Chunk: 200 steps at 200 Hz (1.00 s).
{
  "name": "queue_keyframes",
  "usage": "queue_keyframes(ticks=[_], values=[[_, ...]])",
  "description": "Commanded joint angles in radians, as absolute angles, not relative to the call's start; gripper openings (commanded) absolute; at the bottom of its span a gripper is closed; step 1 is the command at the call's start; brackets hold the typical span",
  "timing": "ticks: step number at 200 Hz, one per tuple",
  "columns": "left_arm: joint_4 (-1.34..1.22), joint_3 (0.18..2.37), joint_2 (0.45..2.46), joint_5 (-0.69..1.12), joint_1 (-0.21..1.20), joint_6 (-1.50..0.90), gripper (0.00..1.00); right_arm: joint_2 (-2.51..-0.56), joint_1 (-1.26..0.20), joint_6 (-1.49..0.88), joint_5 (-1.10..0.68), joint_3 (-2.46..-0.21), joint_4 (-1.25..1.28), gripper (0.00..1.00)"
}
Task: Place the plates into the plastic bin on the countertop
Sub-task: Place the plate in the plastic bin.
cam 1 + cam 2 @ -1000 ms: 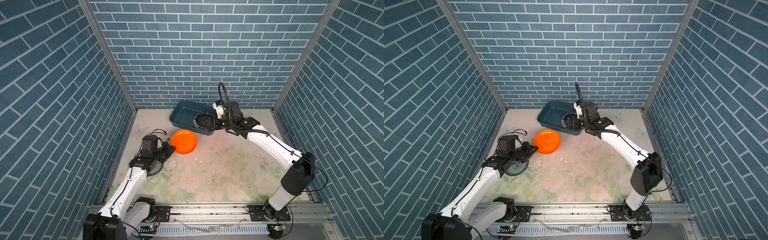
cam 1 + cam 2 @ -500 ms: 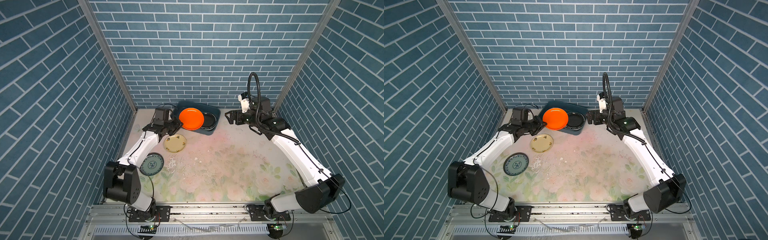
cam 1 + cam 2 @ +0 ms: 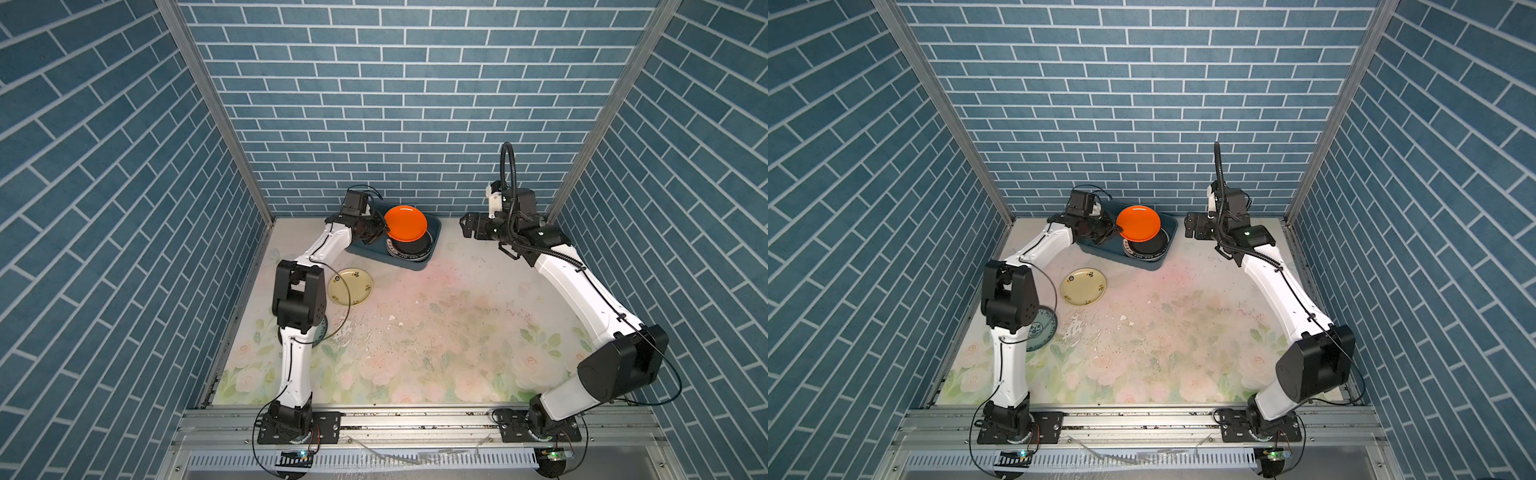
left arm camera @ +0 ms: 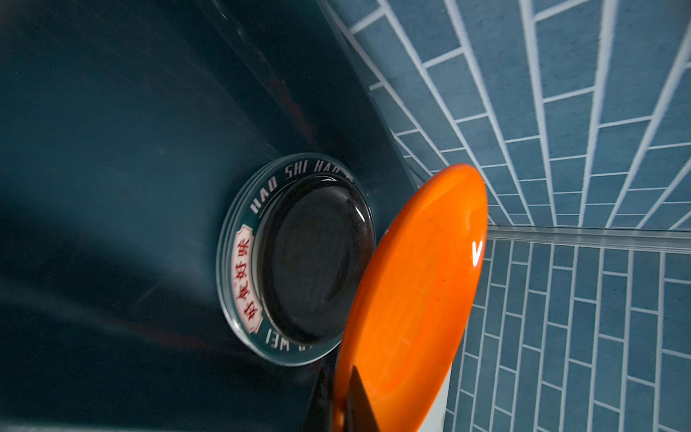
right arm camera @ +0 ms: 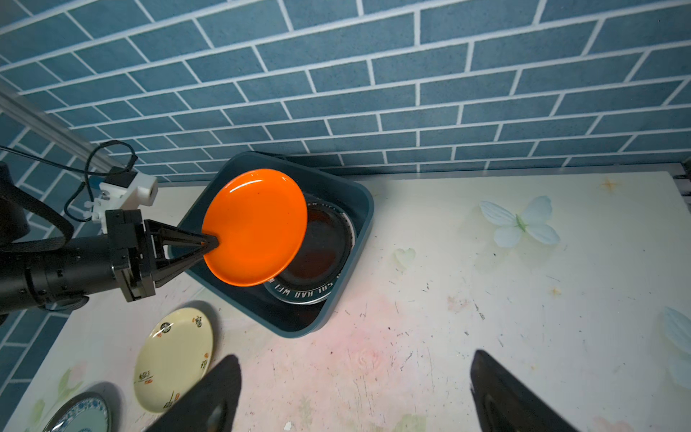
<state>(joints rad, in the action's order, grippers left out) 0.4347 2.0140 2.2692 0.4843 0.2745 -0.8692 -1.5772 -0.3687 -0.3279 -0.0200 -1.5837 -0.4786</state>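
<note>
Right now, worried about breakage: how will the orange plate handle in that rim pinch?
Likely stiff: the orange plate shows no sag though the left gripper pinches only its rim. Its glossy surface may slip or pivot there. Tilted over the black plate in the plastic bin, it could chip if dropped.

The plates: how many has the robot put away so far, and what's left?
Done: a black plate with a lettered rim sits inside the plastic bin; the plate count in there is unclear. In hand: the left fingers pinch the orange plate by its rim, tilted over the bin. Left: the pale yellow plate and teal patterned plate lie on the countertop. The right fingers are open and empty.
</note>
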Motion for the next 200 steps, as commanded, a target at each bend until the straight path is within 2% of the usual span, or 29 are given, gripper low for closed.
queue_keyframes(ticks=[1,64,97,118,136,160,200], values=[[0.556,2.152,2.372,0.541,0.286,-0.836,0.0,-1.599,-0.359,-0.394,0.018,-1.618,-0.439,0.95],[0.529,2.261,2.513,0.513,0.304,-0.907,0.0,-1.634,-0.352,-0.455,0.052,-1.613,-0.429,0.94],[0.617,2.387,2.577,0.491,0.304,-0.873,0.0,-1.647,-0.351,-0.455,0.076,-1.615,-0.437,0.94],[0.631,2.411,2.598,0.483,0.305,-0.88,0.04,-1.651,-0.35,-0.455,0.082,-1.612,-0.436,0.94],[0.634,2.411,2.605,0.479,0.307,-0.885,0.14,-1.654,-0.348,-0.457,0.086,-1.612,-0.433,0.94],[0.643,2.412,2.606,0.48,0.308,-0.879,0.15,-1.661,-0.345,-0.457,0.084,-1.618,-0.435,0.94],[0.657,2.415,2.602,0.478,0.308,-0.867,0.25,-1.666,-0.344,-0.46,0.078,-1.625,-0.439,0.94]])
